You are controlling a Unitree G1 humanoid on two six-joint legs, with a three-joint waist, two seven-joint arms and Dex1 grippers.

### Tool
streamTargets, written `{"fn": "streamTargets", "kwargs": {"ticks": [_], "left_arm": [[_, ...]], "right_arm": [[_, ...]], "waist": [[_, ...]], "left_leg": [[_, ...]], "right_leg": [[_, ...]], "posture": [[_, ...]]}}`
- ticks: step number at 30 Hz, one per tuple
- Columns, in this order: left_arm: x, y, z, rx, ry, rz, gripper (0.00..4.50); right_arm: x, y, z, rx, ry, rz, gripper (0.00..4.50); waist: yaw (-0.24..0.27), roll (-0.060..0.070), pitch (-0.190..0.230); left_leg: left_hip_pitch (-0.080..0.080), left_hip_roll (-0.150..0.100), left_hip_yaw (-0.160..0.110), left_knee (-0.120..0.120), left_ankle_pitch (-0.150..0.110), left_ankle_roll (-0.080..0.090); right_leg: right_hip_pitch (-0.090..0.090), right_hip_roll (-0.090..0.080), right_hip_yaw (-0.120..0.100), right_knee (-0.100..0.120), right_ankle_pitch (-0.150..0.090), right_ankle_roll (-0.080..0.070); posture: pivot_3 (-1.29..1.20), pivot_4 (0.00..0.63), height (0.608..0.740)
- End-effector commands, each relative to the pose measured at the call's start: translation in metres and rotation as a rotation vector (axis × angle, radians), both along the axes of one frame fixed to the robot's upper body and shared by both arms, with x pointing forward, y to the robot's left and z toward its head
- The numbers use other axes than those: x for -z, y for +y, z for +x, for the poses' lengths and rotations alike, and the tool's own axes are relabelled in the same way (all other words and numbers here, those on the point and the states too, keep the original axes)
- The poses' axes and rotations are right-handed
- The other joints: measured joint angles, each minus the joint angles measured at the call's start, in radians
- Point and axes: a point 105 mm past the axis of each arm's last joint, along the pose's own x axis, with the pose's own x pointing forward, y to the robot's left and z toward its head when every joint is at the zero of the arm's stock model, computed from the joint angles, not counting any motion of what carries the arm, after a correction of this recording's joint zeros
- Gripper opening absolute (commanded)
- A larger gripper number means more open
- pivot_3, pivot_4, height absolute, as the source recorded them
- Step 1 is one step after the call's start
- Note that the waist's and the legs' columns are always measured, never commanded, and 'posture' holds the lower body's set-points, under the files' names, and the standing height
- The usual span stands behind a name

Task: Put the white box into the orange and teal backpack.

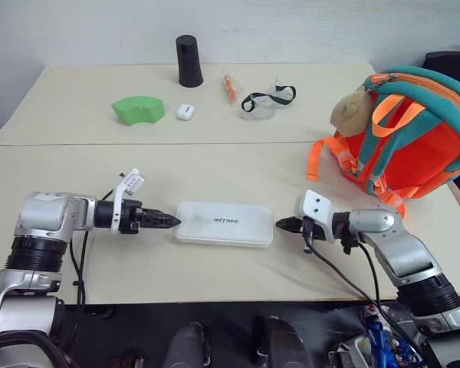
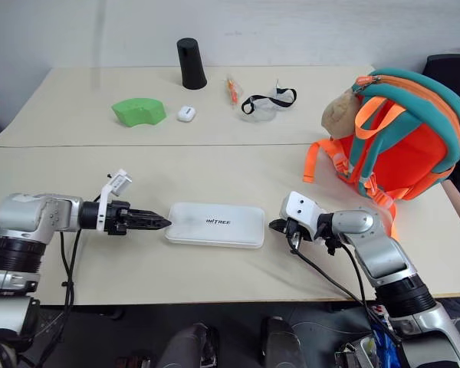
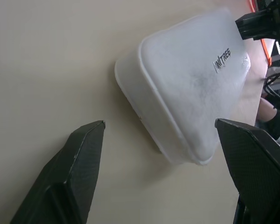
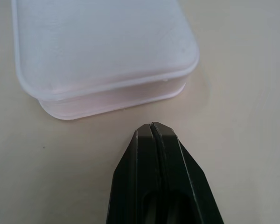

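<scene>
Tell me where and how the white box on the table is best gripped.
Probably by its two short ends. The white box lies flat, its long side running between the left gripper and the right gripper. Its top looks too broad for one gripper, so each should come in level from its own end. The left fingers are open; the right are shut.

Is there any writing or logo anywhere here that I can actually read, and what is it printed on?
"INITREE": dark lettering on the lid of the white box lying flat on the table between the two grippers; the first letters run together in a stylised way.
The orange tab at the top of the orange and teal backpack may carry small marks, too small to read.
Nothing else shows legible text.
</scene>
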Motion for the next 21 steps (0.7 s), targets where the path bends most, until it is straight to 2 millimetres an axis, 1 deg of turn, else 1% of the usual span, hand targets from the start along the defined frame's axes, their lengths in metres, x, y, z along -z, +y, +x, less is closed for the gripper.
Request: {"fn": "streamTargets", "kwargs": {"ticks": [1, 6, 8, 10, 11, 14, 16, 21], "left_arm": [[0.0, -0.009, 0.0, 0.004, 0.039, -0.026, 3.97], [0.007, -0.021, 0.002, 0.029, 0.059, -0.021, 3.97], [0.007, -0.032, 0.006, 0.033, 0.081, -0.056, 3.97], [0.004, -0.046, 0.011, 0.046, 0.092, -0.092, 3.97], [-0.002, -0.054, 0.013, 0.056, 0.092, -0.121, 3.97], [-0.013, -0.065, 0.017, 0.071, 0.091, -0.171, 3.97], [-0.021, -0.074, 0.016, 0.108, 0.1, -0.198, 3.97], [-0.026, -0.083, 0.018, 0.143, 0.105, -0.195, 3.97]], "right_arm": [[-0.005, 0.005, -0.001, -0.026, -0.029, 0.007, 0.0], [-0.004, 0.008, -0.002, -0.039, -0.033, 0.009, 0.0], [-0.003, 0.009, -0.001, -0.042, -0.037, 0.008, 0.0], [-0.001, 0.009, -0.002, -0.049, -0.041, -0.002, 0.0], [0.001, 0.008, -0.003, -0.051, -0.042, -0.009, 0.0], [0.004, 0.007, -0.004, -0.054, -0.044, -0.018, 0.0], [0.006, 0.008, -0.005, -0.054, -0.043, -0.015, 0.0], [0.011, 0.009, -0.008, -0.052, -0.044, -0.013, 0.0]], "waist": [[0.0, 0.0, 0.0], [0.002, 0.0, 0.0], [0.004, 0.0, 0.0], [0.01, 0.0, 0.0], [0.01, 0.0, 0.0], [0.005, 0.0, 0.0], [0.003, 0.0, 0.0], [0.002, -0.001, 0.0]], "left_leg": [[0.0, 0.0, 0.0, 0.001, 0.0, 0.0], [0.0, 0.0, -0.001, 0.002, 0.0, 0.0], [0.0, 0.0, -0.001, 0.003, 0.0, 0.0], [0.0, -0.001, -0.003, 0.005, 0.0, 0.0], [-0.001, -0.001, -0.004, 0.007, -0.001, 0.001], [-0.003, -0.001, -0.004, 0.01, -0.001, 0.001], [-0.006, -0.001, -0.005, 0.01, -0.001, 0.001], [-0.007, 0.0, -0.005, 0.01, -0.001, 0.001]], "right_leg": [[0.0, 0.0, 0.0, 0.0, 0.0, 0.0], [0.001, -0.001, 0.001, 0.001, 0.0, 0.0], [0.001, -0.001, 0.001, 0.001, 0.0, 0.0], [0.002, 0.0, 0.001, 0.0, 0.0, 0.0], [0.003, 0.0, 0.001, 0.0, 0.0, 0.0], [0.002, -0.001, 0.001, 0.001, 0.0, 0.0], [0.0, -0.001, 0.001, 0.003, 0.0, 0.001], [-0.001, 0.001, 0.0, 0.002, 0.0, 0.001]], "posture": [[0.0, 0.15, 0.74], [0.0, 0.15, 0.74], [0.0, 0.15, 0.74], [0.0, 0.15, 0.74], [0.0, 0.15, 0.74], [0.0, 0.15, 0.74], [0.0, 0.15, 0.74], [0.0, 0.15, 0.74]]}}
